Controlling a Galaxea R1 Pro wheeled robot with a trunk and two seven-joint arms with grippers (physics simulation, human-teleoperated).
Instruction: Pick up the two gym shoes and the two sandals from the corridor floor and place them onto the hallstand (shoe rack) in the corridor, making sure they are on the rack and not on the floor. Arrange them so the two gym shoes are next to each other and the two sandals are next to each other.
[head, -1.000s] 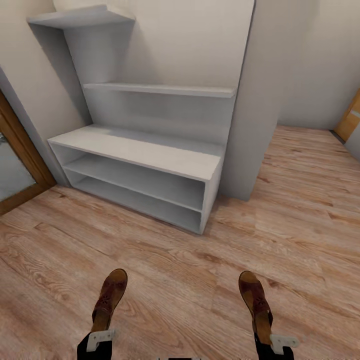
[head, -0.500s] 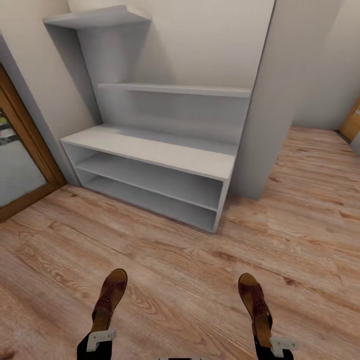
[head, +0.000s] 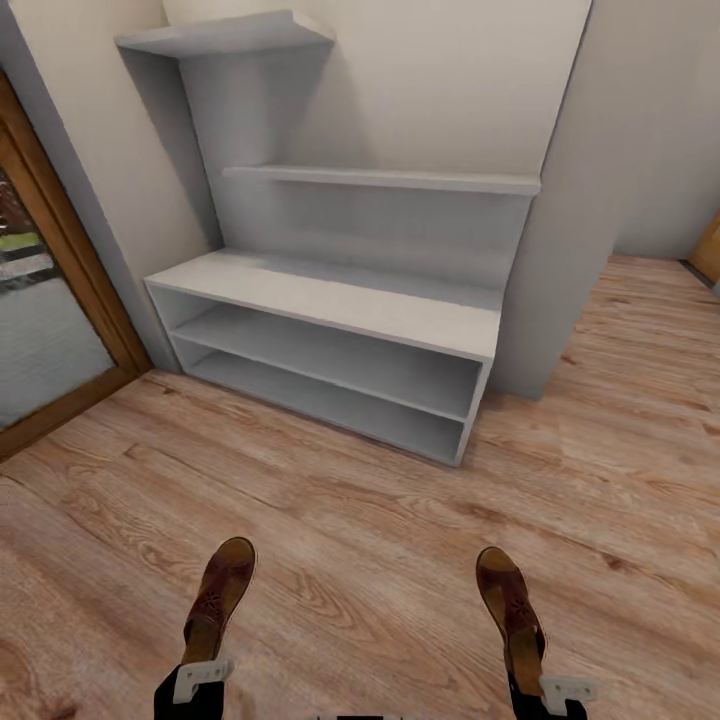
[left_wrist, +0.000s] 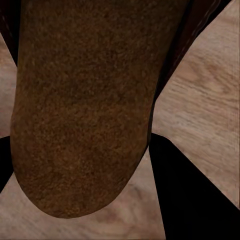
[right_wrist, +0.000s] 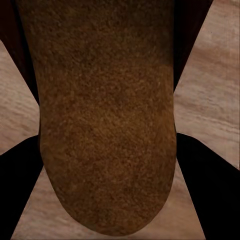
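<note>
Facing the rack (head: 330, 310) with a sandal clamped in each gripper.
Left sandal (head: 220, 595) and right sandal (head: 510, 605) point toes far, toward the rack, above the floor (head: 350, 540).

Black arms with pale grey brackets (head: 200, 679) near the wrists

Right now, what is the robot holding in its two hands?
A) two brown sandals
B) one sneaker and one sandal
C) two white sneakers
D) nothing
A: the left hand grips one brown sandal and the right hand grips the other sandal, above the wood floor.
</note>
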